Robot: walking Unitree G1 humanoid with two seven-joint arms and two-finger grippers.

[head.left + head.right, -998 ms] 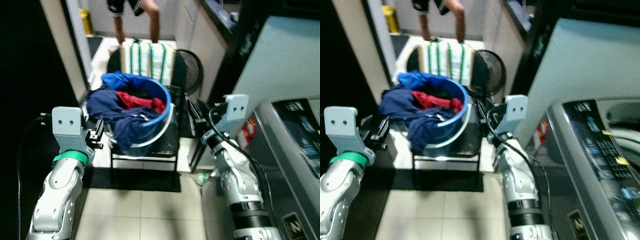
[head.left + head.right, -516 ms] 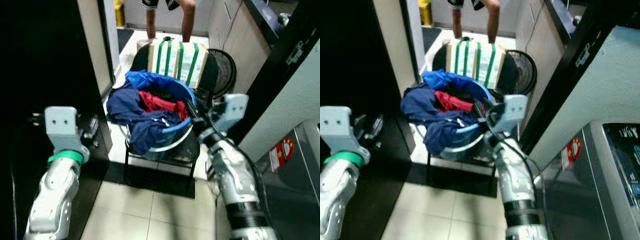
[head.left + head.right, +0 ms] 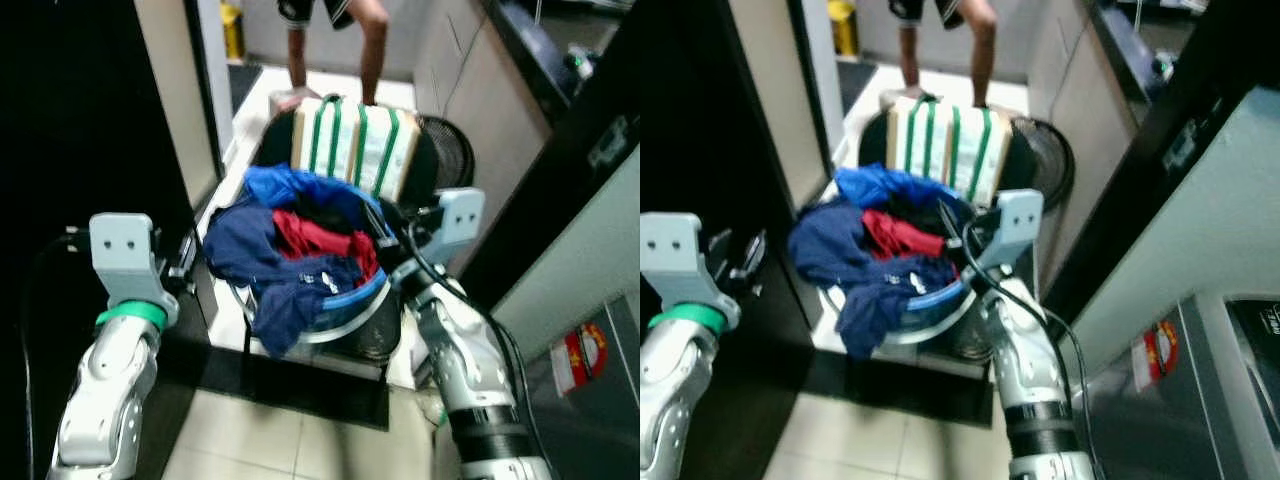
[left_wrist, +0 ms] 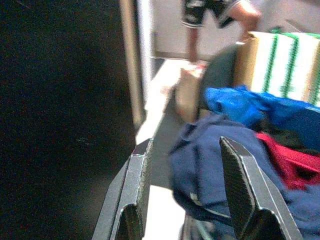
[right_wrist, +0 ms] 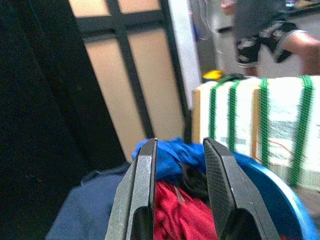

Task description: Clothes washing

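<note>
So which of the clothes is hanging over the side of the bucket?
The dark navy garment. It spills over the blue bucket's rim on the near side, while the red cloth and bright blue cloth sit inside.

Two silver arms, segmented, glossy rounded shells. Left arm: green band around the wrist, just behind a pale blue-grey boxy wrist block with two small dark screw holes on its face; black cable loops out from the block's side. Left gripper (image 3: pixel 186 262): two long black fingers (image 4: pixel 136 192), flat, tapering, slightly ribbed inner edges, standing apart. Right arm: same blue-grey block with two screw holes, black cable running from it down along the forearm; black ribbed collar lower on the forearm. Right gripper (image 3: pixel 956 232): two black fingers (image 5: pixel 141 185), straight, tapering, parted with a gap between them.
</note>
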